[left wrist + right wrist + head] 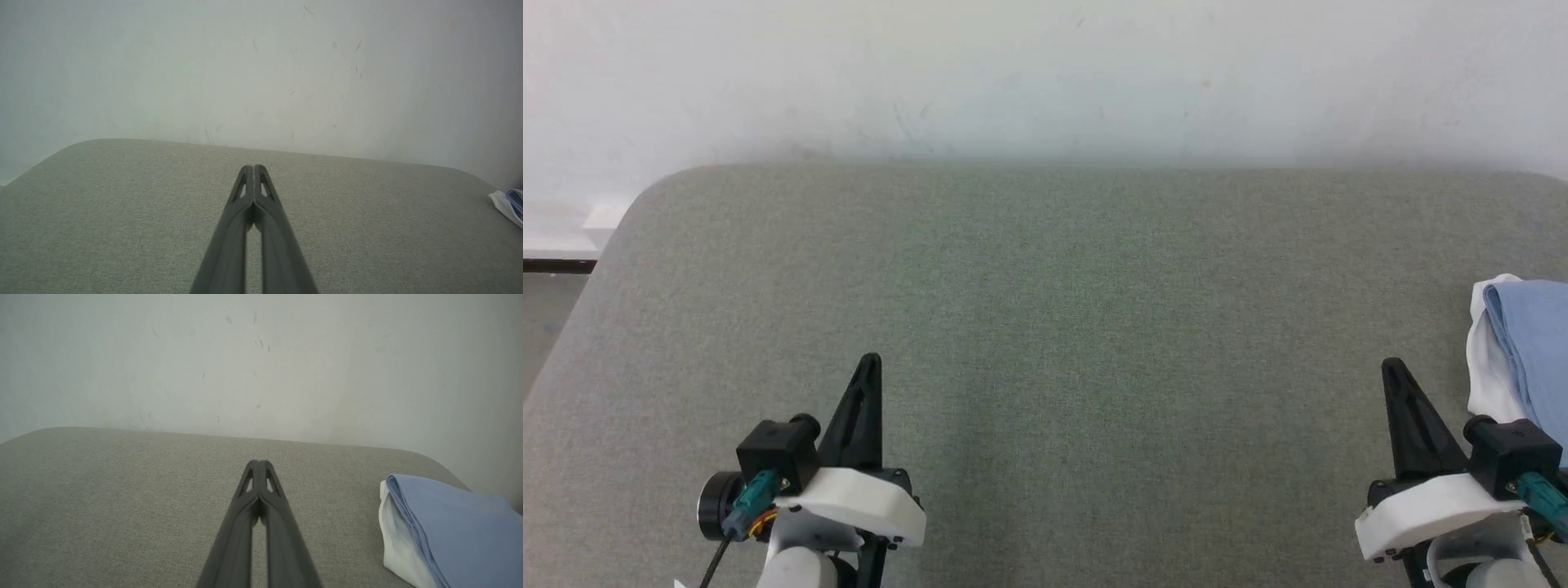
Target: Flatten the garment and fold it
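The garment [1531, 343], light blue with white cloth showing at its left side, lies folded in a neat stack at the right edge of the grey-green padded table [1045, 327]. In the right wrist view the garment [453, 526] sits to the right of my fingers. My right gripper [1390, 367] hovers just left of it, shut and holding nothing. My left gripper [872, 362] is at the lower left, far from the garment, also shut and holding nothing. A corner of the garment [510, 204] shows at the right edge of the left wrist view.
A pale wall [1045, 73] rises right behind the table's far edge. The table's rounded far-left corner [645, 196] drops to a floor strip with a dark skirting line [556, 265].
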Robot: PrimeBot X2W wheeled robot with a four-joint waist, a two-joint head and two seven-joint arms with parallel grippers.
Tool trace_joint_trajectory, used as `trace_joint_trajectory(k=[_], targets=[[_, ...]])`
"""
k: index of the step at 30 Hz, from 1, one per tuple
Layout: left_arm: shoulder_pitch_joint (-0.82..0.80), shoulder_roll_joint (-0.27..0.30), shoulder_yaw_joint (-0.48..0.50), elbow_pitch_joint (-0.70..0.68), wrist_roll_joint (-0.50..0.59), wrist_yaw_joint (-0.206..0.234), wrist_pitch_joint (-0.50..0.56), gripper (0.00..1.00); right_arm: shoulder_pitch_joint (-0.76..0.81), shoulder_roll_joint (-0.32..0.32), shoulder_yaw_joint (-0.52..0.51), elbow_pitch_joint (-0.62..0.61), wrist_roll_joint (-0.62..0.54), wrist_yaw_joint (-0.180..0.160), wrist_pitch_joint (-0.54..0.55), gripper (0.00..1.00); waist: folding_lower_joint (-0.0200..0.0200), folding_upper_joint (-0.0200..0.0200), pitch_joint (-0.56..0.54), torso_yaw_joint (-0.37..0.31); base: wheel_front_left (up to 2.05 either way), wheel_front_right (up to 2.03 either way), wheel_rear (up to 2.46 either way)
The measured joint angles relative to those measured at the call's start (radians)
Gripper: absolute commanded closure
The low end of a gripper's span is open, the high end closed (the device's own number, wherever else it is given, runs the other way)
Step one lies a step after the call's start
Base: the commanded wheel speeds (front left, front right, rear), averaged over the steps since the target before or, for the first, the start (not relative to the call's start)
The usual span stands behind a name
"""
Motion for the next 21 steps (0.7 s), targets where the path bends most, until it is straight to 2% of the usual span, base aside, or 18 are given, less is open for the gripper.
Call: trace_joint_trajectory(k=[21], targets=[[0.019,0.0,0.013,-0.037,0.035,0.007,0.046,1.0,-0.001,0.0,0.018,-0.016,-0.009,0.0,0.036,1.0,0.0,0.0,0.0,-0.016,0.0,0.0,0.0]])
